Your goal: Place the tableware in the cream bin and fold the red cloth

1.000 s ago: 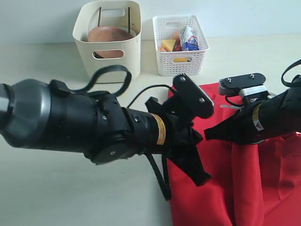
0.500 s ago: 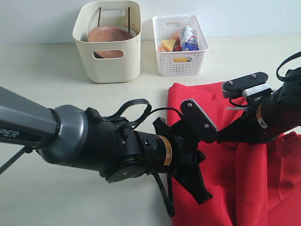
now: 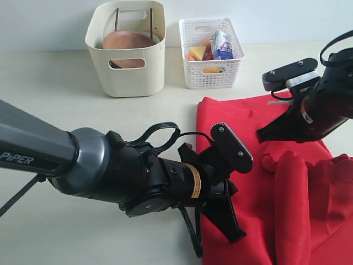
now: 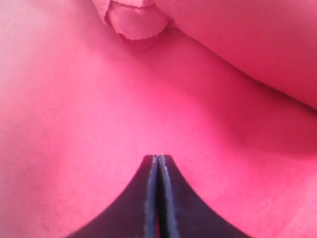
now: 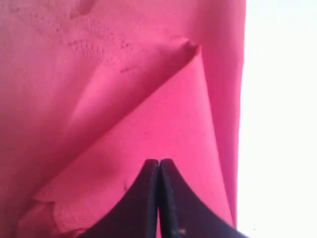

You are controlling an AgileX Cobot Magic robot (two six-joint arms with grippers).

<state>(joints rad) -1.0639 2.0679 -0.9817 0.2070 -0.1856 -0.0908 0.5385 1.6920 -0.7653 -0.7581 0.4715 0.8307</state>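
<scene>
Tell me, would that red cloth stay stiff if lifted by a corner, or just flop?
Probably floppy: the red cloth lies in soft rolls and ridges, so it would likely sag from wherever it is pinched. It looks thin and light, since one corner lies folded over itself. Pushing would probably bunch it rather than slide it whole.

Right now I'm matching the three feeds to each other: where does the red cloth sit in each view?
Exterior view: red cloth in the lower right, nearer the camera than the white basket.
Left wrist view: cloth fills the whole picture.
Right wrist view: cloth fills most of it, beside a bright strip of table.
Shared landmark: the cloth's rolled fold, also in the left wrist view.
</scene>
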